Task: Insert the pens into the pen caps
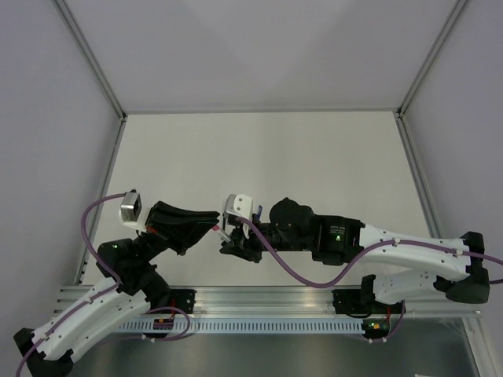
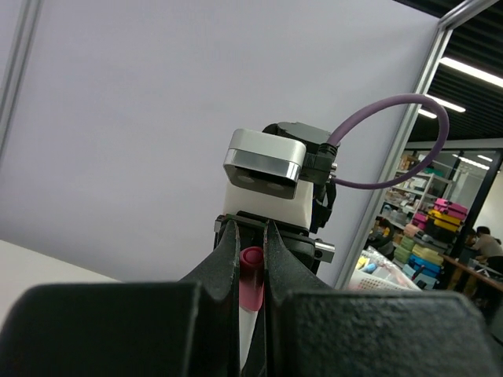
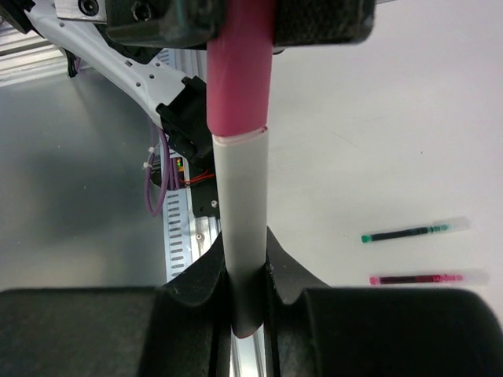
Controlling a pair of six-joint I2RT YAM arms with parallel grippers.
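Right hand point(image 3: 245, 271) pinches one white pen point(image 3: 242, 212) narrowly between its fingers, while the left hand point(image 3: 240, 20), just opposite, is clamped on the red cap point(image 3: 240, 78) at the pen's far end. Two more, a green pen point(image 3: 413, 232) and a red pen point(image 3: 428, 278), lie parallel on the counter point(image 3: 393, 118), well apart from both hands.

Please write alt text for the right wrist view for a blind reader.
The right gripper grips a white pen, whose red cap is pinched by the left gripper at the top. To the right, a green pen and a red pen lie apart on the table.
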